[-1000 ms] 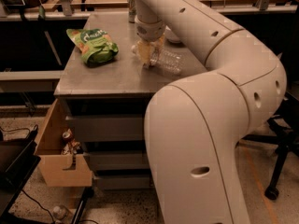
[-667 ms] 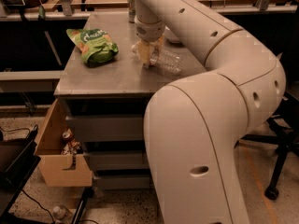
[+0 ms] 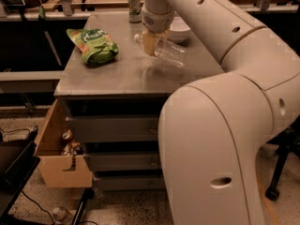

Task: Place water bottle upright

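The water bottle (image 3: 171,54), clear ribbed plastic, lies tilted over the grey table top (image 3: 117,76), its neck end toward the left and its body pointing right and toward me. My gripper (image 3: 149,42) comes down from the white arm above and is shut around the bottle's neck end. The pale fingers (image 3: 148,40) cover part of the bottle, but its cap end shows to their left. The bottle seems to hang just above the table surface.
A green chip bag (image 3: 95,45) lies on the table's left side. A green-silver soda can (image 3: 135,6) stands at the back edge, and a white bowl (image 3: 180,30) sits behind the bottle. An open cardboard box stands at the lower left.
The gripper and the bottle have risen slightly off the table. The soda can behind them now shows. The chip bag has not moved.
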`<move>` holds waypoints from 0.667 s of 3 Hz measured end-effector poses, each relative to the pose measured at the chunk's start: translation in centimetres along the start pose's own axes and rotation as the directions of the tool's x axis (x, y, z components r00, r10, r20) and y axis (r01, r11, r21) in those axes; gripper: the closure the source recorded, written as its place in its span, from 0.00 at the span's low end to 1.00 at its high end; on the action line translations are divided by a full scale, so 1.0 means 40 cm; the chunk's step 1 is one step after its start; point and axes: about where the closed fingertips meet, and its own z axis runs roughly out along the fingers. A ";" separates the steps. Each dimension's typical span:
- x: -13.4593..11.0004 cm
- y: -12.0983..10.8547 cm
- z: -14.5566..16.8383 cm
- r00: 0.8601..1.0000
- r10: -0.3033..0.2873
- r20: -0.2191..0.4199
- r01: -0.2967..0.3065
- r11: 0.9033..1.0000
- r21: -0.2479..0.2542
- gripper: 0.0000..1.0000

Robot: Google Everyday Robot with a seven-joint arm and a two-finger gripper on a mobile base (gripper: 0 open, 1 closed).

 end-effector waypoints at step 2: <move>0.060 -0.050 -0.148 0.966 0.066 0.252 -0.036 0.992 -0.124 1.00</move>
